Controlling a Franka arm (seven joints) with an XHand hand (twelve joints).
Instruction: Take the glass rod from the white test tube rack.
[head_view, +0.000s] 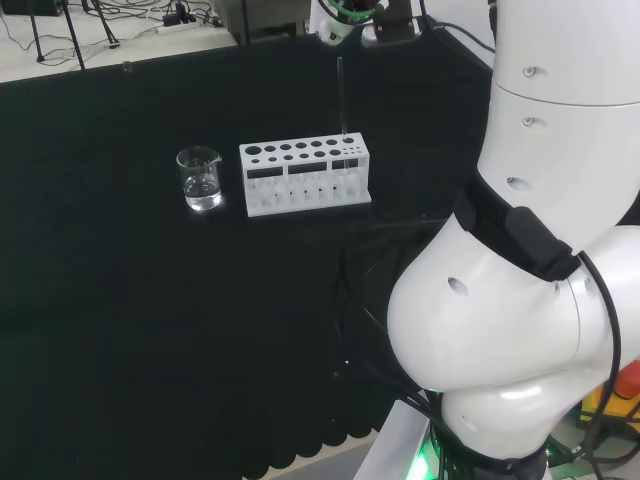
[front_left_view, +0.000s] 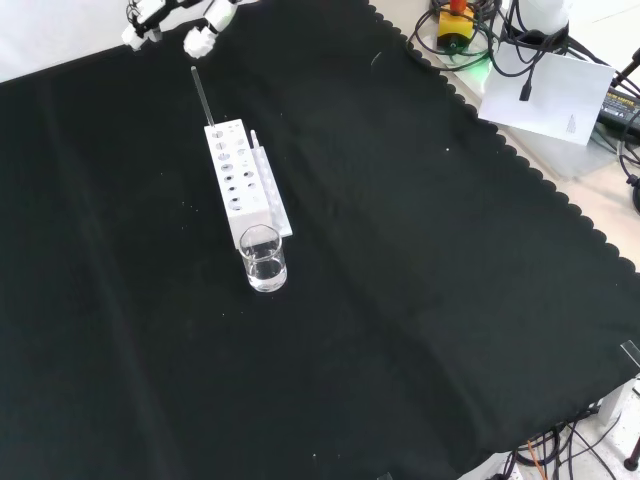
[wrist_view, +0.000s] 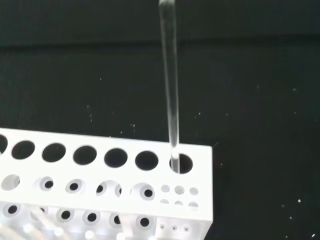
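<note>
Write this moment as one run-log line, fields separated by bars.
hand: above rack, not holding | glass rod: upright in end hole | white test tube rack: on cloth | beaker: beside rack

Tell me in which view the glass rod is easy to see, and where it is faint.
Wrist view: the rod is large and pale against the black cloth, clear where it enters the rack. Head view: a faint thin line. Front view: a thin grey line.

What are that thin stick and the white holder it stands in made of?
The rod looks like clear glass: see-through, smooth, with bright edge glints. The rack looks like matte white plastic, opaque, with neatly cut round holes; it could be another painted material. The beaker beside it looks like clear glass or plastic.
</note>
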